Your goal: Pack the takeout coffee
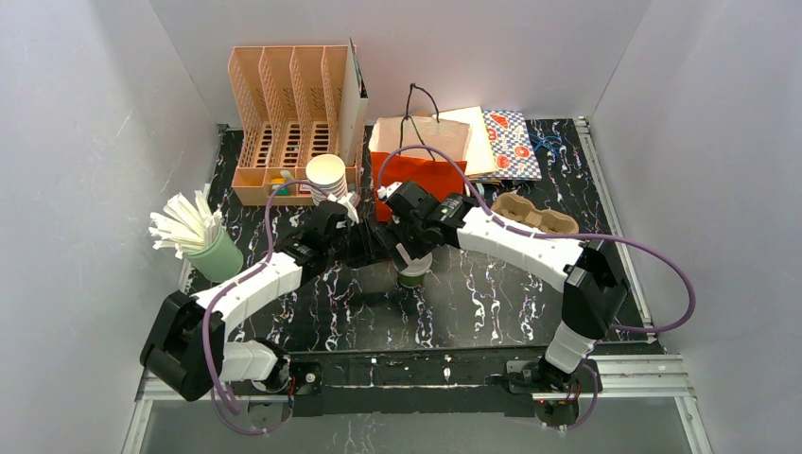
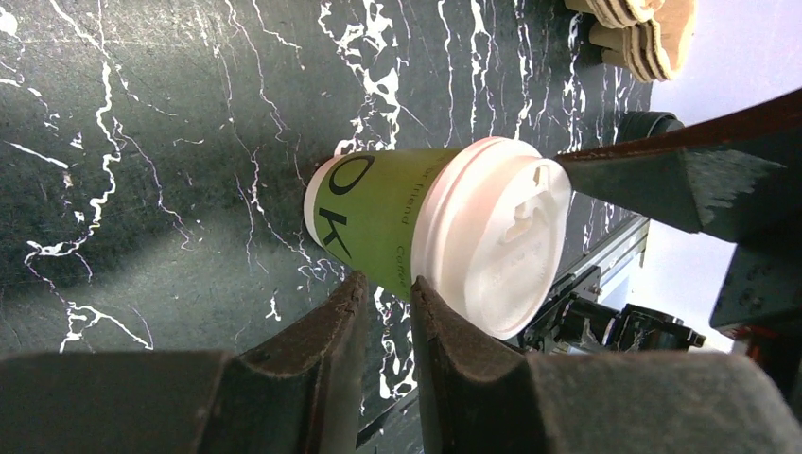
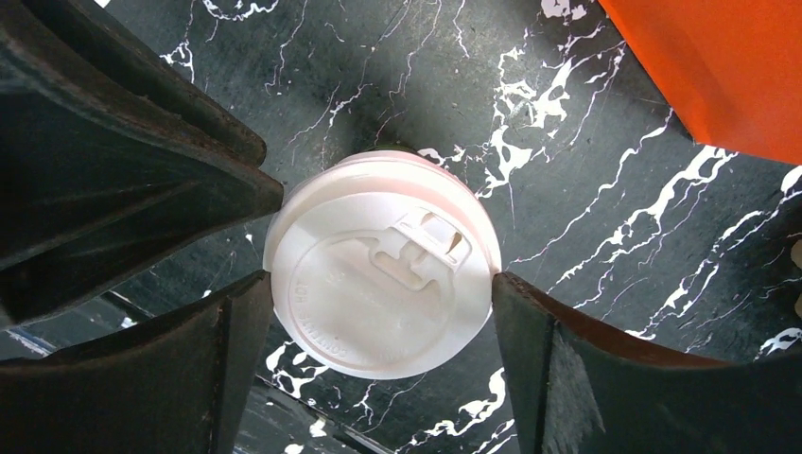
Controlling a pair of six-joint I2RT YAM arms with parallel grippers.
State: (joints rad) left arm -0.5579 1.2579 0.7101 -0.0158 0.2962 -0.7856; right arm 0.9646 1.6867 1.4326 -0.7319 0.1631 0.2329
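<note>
Entry: the green paper cup point(image 1: 413, 276) with its white snap-on plastic lid point(image 3: 383, 270) is being observed upright on the black marbled tabletop point(image 1: 492, 303), near table centre, with its long axis vertical.

The right claw point(image 3: 381, 284) is being positioned directly over the cup, sighting down at a slant to that axis. Its jaws are being set at lid width, one finger at 9 o'clock of the lid and one at 3 o'clock, both inner faces meeting the rim. This is being read as a hold still closing on the lid; grip force cannot be told.

The left claw point(image 2: 390, 284) is being presented at about lid height, at the cup's 9 o'clock in the top view. Its tips are just beside the cup wall, and its jaws are narrowed to a slit with nothing between them.

Judgement: the right arm is being taken as the working arm. The lift is best being run straight up the axis, because a rim-only hold could pop the lid.

The brown moulded-pulp cup carrier point(image 1: 539, 216) is lying at the cup's 2 o'clock and the orange paper bag point(image 1: 421, 175) at 12 o'clock. Which one is the destination cannot be told.
</note>
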